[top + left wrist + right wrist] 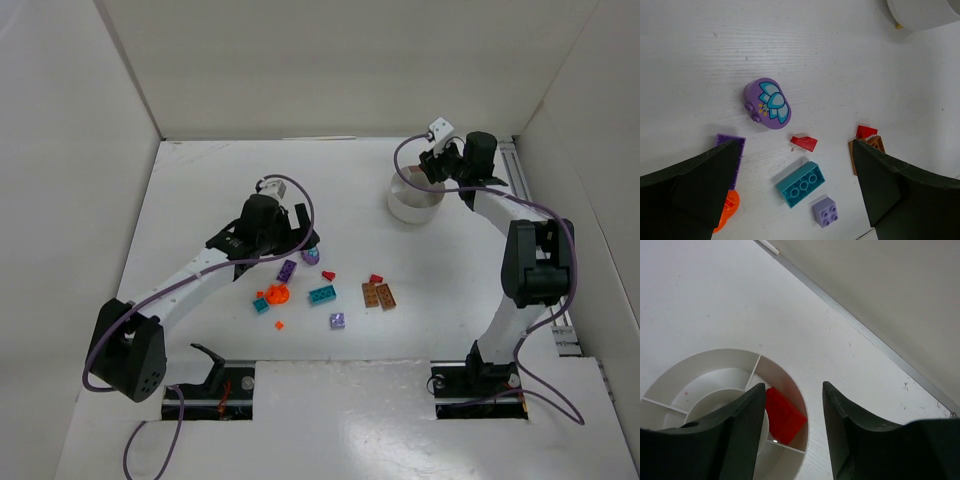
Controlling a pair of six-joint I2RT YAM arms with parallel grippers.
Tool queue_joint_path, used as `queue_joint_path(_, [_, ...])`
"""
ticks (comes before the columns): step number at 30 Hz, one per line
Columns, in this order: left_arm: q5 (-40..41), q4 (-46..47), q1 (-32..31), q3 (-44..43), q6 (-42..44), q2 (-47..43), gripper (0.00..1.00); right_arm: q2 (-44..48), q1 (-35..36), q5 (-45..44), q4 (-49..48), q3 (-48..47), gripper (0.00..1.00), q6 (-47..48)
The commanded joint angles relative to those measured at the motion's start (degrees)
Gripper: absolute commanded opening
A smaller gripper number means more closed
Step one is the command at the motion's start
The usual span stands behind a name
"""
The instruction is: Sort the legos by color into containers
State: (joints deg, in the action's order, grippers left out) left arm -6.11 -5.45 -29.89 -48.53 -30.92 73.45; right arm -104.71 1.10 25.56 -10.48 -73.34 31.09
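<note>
Risk sits right: your right gripper [792,386] hangs parted above the dish [715,357], red brick [785,415] lying in a wedge; a low exit could clip the rim. Left gripper [795,144], wide open over the purple oval [767,103], could flick it aside closing off-centre.

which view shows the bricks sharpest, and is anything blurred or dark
Left wrist view: teal brick and purple oval piece crisp, faint soft shadows; left gripper's fingers dark, featureless. Right wrist view: red brick in the dish slightly soft. Top view: even light, legos tiny.
</note>
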Motion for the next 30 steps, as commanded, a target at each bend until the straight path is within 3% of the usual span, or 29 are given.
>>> queue_joint_path(1, [-0.23, -1.48, -0.26, -1.22, -0.11, -0.59, 0.96, 0.64, -0.31, 2.64, -3.14, -0.84, 0.55, -1.12])
queue_joint_path(7, [0.92, -3.78, -0.26, -0.69, -0.72, -2.43, 0.96, 5.47, -0.31, 4.67, -2.53, 1.97, 0.56, 0.54])
queue_joint_path(10, [0.92, -4.48, -0.26, -0.16, -0.72, -3.57, 0.97, 12.05, 0.3, 4.67, -0.77, 6.18, 0.58, 2.12])
queue_joint_path(15, [0.92, -5.53, -0.78, 1.6, -1.25, -5.33, 0.97, 24.69, 9.51, -5.68, 14.24, 12.33, 0.61, 6.96])
queue_joint_path(19, [1.45, -6.06, -1.57, 2.65, -1.87, -6.48, 0.98, 29.89, 17.78, -8.42, 23.12, 16.72, 0.61, 6.44])
queue_joint_path(25, [3.21, -6.06, -5.25, 4.23, -2.39, -6.39, 1.0, 31.14, 32.52, -12.89, 36.38, 19.99, 0.61, 7.67])
queue_joint_path(30, [3.74, -4.4, -9.39, 4.76, -3.62, -4.55, 1.0, 27.72, 38.62, -15.72, 36.86, 22.35, 0.58, 5.39])
